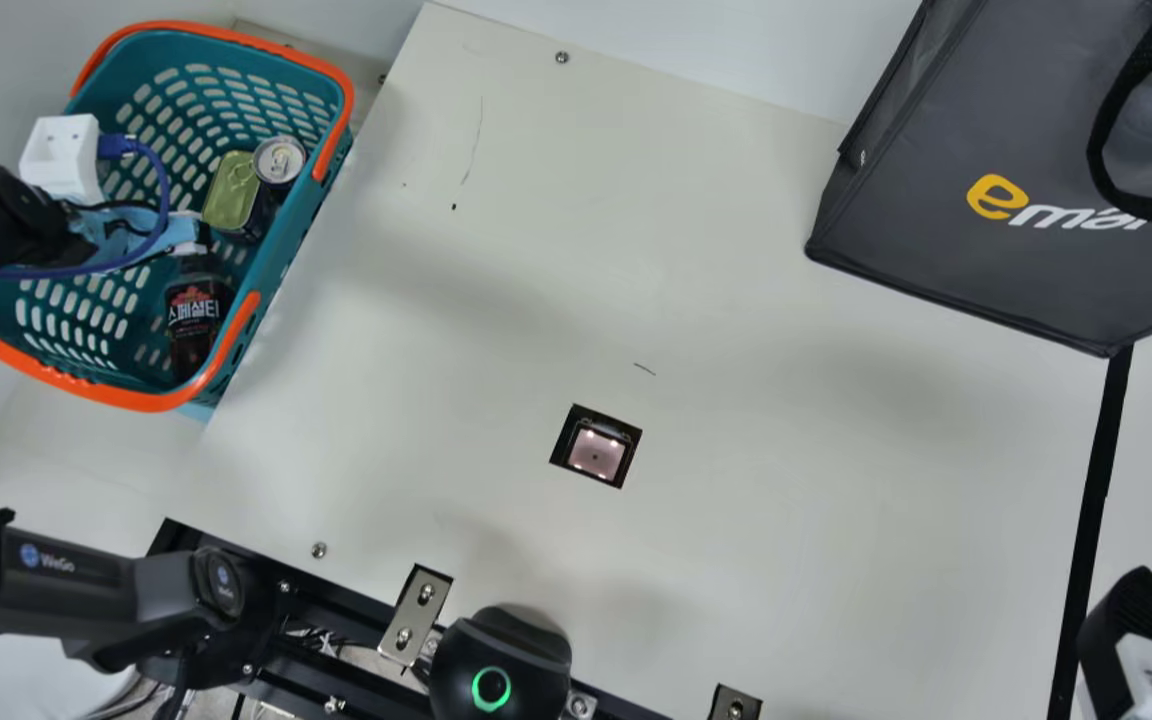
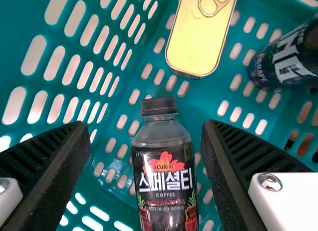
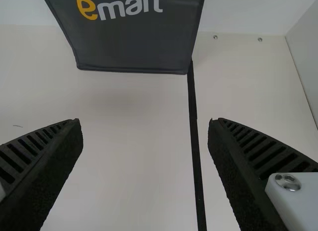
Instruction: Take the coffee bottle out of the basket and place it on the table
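Note:
The left gripper (image 1: pixel 11 222) is over the left side of the basket (image 1: pixel 149 402) in the main view, its fingertips hidden there. Inside the basket lies the dark coffee bottle (image 1: pixel 194 318), near the front rim. Seen from the left wrist, the left gripper (image 2: pixel 146 126) is open, and the coffee bottle (image 2: pixel 166 176) shows between its two fingers, black cap and label facing the camera, with a gap on either side. At the right edge of the main view is part of the right gripper (image 1: pixel 1139 625); the right wrist view shows the right gripper (image 3: pixel 145 120) open above the table, holding nothing.
A gold tin (image 1: pixel 232 190) and a dark can (image 1: pixel 279 162) share the basket with the bottle. The grey bag (image 1: pixel 946 225) stands at the table's far right. Bare cream table (image 1: pixel 496 300) lies between basket and bag, with a square scanner window (image 1: pixel 596 447) in it.

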`<state>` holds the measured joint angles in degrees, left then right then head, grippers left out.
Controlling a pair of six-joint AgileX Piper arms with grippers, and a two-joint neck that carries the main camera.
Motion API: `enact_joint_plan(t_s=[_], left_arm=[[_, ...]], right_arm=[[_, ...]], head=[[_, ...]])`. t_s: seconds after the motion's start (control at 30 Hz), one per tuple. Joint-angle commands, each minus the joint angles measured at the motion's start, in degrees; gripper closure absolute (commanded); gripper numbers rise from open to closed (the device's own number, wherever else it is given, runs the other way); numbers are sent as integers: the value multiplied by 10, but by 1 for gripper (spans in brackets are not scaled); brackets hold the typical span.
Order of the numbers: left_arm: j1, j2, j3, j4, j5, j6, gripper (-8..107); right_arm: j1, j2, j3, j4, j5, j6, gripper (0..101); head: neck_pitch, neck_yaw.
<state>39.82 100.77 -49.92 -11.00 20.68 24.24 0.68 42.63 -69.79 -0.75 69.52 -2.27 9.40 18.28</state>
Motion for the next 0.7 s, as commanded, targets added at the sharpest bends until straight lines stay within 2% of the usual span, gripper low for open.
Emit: enact_joint_plan(t_s=[0.0, 0.67], left_arm=[[-1, 9, -1, 3, -4, -5, 9], [-14, 78, -9, 18, -51, -44, 9]], right_arm=[[0, 0, 0, 0, 0, 0, 10], [0, 0, 0, 0, 0, 0, 10]], head=[[-15, 1], [-15, 1]])
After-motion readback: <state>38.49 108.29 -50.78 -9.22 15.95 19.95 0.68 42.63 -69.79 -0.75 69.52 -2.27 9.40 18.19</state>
